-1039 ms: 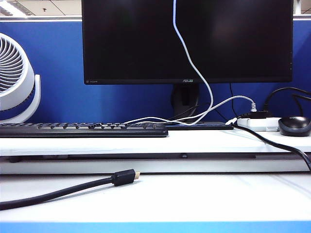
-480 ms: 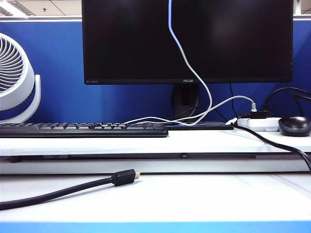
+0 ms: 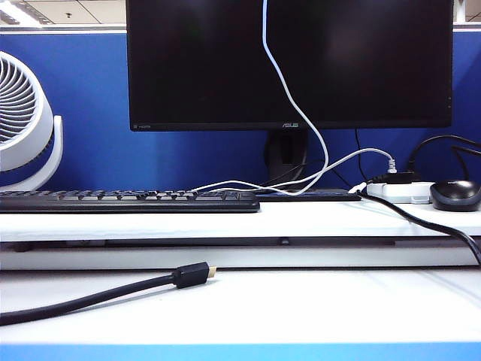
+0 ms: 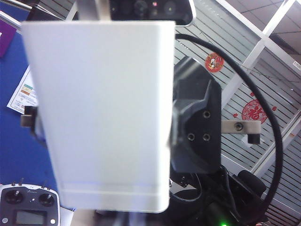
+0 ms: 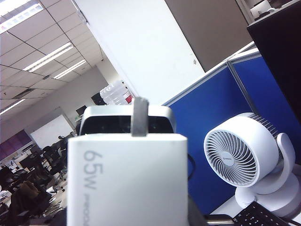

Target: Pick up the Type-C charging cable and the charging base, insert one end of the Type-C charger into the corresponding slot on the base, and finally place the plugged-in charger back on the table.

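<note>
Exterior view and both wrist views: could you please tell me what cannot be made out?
Exterior view: neither tool shows; the top edge cuts off the Type-C charging cable.
Left wrist view: the blurred charging base hides the left tool and the slot.
Right wrist view: the charging base hides the right tool's grip.

low exterior view faces the monitor point(image 3: 289, 64); both wrist views, perhaps raised, face the charging base point(image 4: 101, 113) closely.

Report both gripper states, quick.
Left gripper: raised facing the charging base, state cannot be told.
Right gripper: raised, closed on the charging base, as far as visible.
</note>
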### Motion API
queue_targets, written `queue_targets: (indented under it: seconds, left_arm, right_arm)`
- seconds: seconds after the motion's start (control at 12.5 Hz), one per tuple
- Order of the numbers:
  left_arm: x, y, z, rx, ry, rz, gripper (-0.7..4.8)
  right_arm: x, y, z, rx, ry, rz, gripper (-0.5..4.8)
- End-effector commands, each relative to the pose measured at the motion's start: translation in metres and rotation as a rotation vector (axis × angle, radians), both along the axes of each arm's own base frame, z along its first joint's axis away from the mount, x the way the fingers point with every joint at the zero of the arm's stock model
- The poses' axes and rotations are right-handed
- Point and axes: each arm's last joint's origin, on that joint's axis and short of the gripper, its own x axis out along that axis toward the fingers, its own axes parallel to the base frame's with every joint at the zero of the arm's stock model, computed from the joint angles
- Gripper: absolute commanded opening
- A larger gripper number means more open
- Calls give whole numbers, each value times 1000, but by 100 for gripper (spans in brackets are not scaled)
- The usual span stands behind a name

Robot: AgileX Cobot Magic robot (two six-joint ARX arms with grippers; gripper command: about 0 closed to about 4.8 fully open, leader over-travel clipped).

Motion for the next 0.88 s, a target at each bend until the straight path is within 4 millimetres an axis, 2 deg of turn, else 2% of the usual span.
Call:
queue_targets:
  seconds: [0.08, 0.16, 0.48, 0.56, 0.72, 0.8, 0.88]
  left_arm:
    - [-2, 2, 4, -14, 2, 7, 10]
    - [-1, 2, 4, -19, 8, 20, -6]
    - [0, 2, 5, -38, 23, 68, -6]
    - [0, 2, 5, -38, 16, 70, -6]
    - [1, 3, 5, -39, 15, 75, -6]
    - [2, 5, 5, -39, 15, 80, -6]
    - [4, 7, 5, -38, 16, 87, -6]
  right_arm:
    - [-4, -1, 5, 10, -40, -2, -5]
    - [-4, -1, 5, 7, -49, -4, -5]
    - [-9, 7, 4, -40, -149, 35, -5]
    - [-6, 7, -1, -39, -35, 37, -5]
    - [-9, 8, -1, -93, -146, 69, -5]
    - [-10, 8, -3, -114, -156, 71, -5]
    - [-9, 8, -5, -111, -88, 70, -5]
